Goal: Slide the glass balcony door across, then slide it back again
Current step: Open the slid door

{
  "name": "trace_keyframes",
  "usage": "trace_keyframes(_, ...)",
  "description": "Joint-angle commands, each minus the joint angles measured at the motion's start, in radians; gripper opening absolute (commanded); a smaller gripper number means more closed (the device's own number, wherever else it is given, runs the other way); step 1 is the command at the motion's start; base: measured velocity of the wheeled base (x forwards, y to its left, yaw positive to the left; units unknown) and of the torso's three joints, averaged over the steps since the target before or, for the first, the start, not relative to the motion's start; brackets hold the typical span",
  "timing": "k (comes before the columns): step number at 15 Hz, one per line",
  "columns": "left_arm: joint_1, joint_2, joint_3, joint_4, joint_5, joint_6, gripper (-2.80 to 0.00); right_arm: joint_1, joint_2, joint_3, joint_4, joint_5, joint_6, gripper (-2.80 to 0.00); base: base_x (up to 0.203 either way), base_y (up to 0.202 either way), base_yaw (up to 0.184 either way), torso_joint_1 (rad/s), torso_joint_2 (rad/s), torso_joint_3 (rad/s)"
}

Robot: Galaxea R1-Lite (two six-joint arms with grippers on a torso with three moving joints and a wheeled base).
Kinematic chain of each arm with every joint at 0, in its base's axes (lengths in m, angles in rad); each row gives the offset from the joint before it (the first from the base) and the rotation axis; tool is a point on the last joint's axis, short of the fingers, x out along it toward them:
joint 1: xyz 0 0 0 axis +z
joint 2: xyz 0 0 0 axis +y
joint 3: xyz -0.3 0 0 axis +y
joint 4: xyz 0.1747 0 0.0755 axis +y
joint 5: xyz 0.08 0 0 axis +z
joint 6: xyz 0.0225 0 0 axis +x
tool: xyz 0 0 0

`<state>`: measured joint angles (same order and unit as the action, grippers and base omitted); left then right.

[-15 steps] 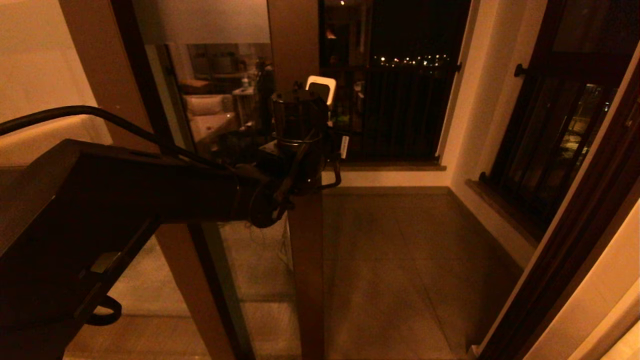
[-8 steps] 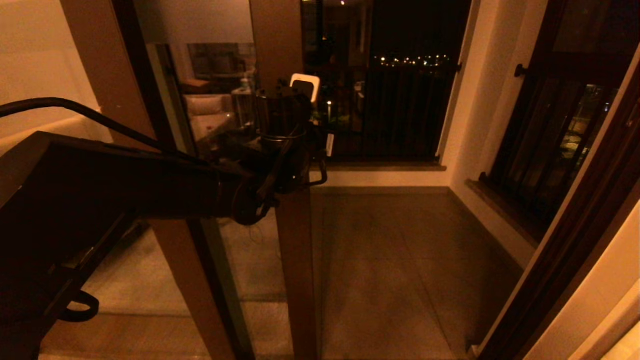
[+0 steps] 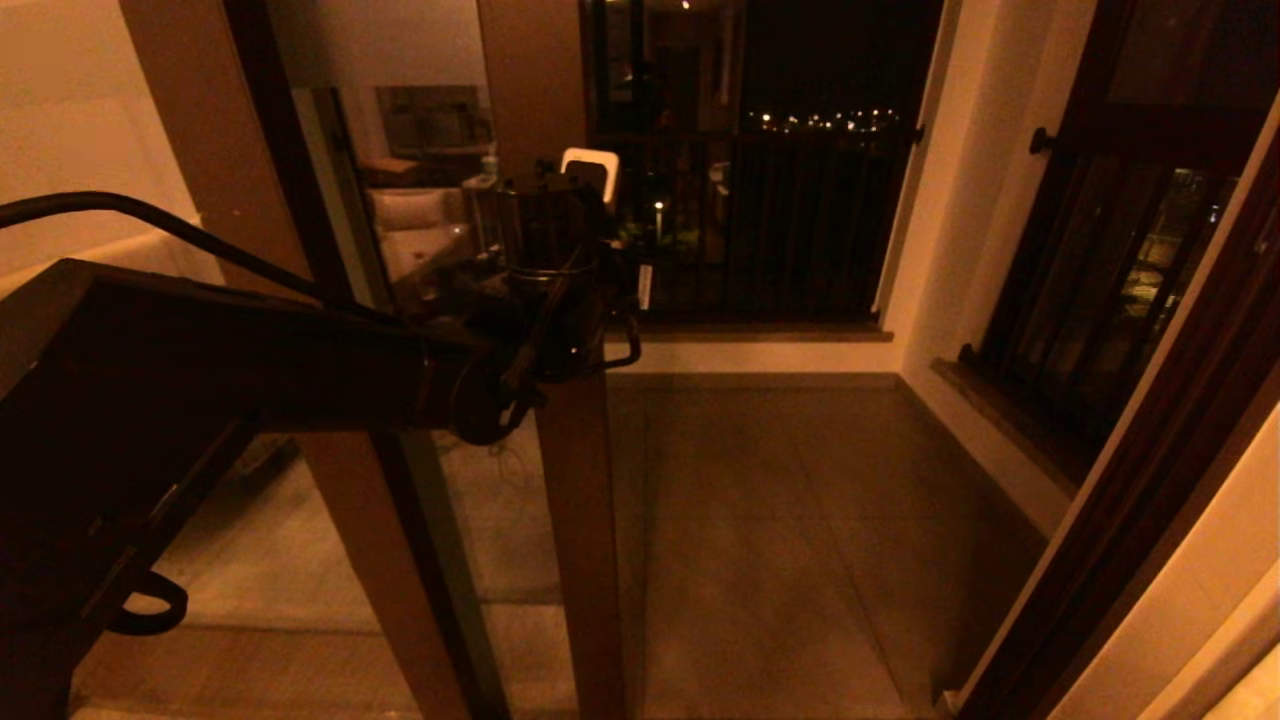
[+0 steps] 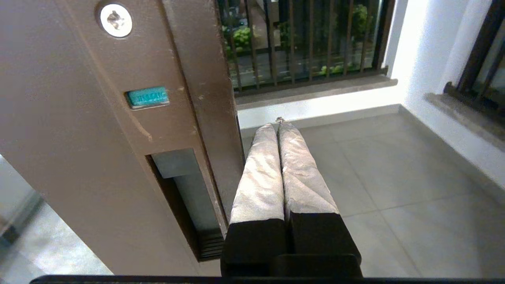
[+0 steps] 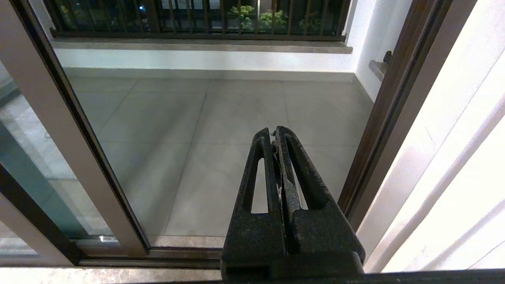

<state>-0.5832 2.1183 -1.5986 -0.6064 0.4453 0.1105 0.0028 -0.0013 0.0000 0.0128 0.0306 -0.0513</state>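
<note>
Pressing my left pincer point(image 4: 279, 126) against the outer edge of the glass balcony door point(image 3: 575, 520), fingers squeezed fully together and gripping nothing, just beside the recessed handle slot point(image 4: 185, 197) on the brown stile. Door sits partway across the opening, stile near centre in the head view, tiled balcony floor point(image 3: 800, 520) exposed to its right, barred railing point(image 3: 780, 230) beyond. A small teal label point(image 4: 147, 97) and a screw point(image 4: 115, 19) sit above the slot. My right pincer point(image 5: 276, 134) hangs parked by the door track, fingers pressed together, empty.
</note>
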Motion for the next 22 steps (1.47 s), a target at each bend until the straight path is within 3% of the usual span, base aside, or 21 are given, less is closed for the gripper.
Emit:
trace_keyframes(1, 0.008, -0.014, 0.024, -0.003, 0.005, 0.000, -2.80, 0.000, 0.001, 0.000, 0.000, 0.000, -0.001, -2.80, 0.000, 0.000, 0.000, 0.000, 0.00, 0.000)
trace_keyframes(5, 0.058, -0.064, 0.107, -0.008, -0.005, -0.002, -2.80, 0.000, 0.001, 0.000, 0.001, 0.000, -0.001, -2.80, 0.000, 0.000, 0.000, 0.000, 0.00, 0.000)
trace_keyframes(9, 0.086, -0.061, 0.158, -0.132, -0.007, 0.008, -2.80, 0.000, 0.001, 0.000, 0.000, 0.000, -0.001, -2.80, 0.000, 0.000, 0.000, 0.000, 0.00, 0.000)
trace_keyframes(22, 0.112, -0.106, 0.241, -0.147, -0.011, 0.001, -2.80, 0.000, 0.001, 0.000, 0.001, 0.000, -0.001, -2.80, 0.000, 0.000, 0.000, 0.000, 0.00, 0.000)
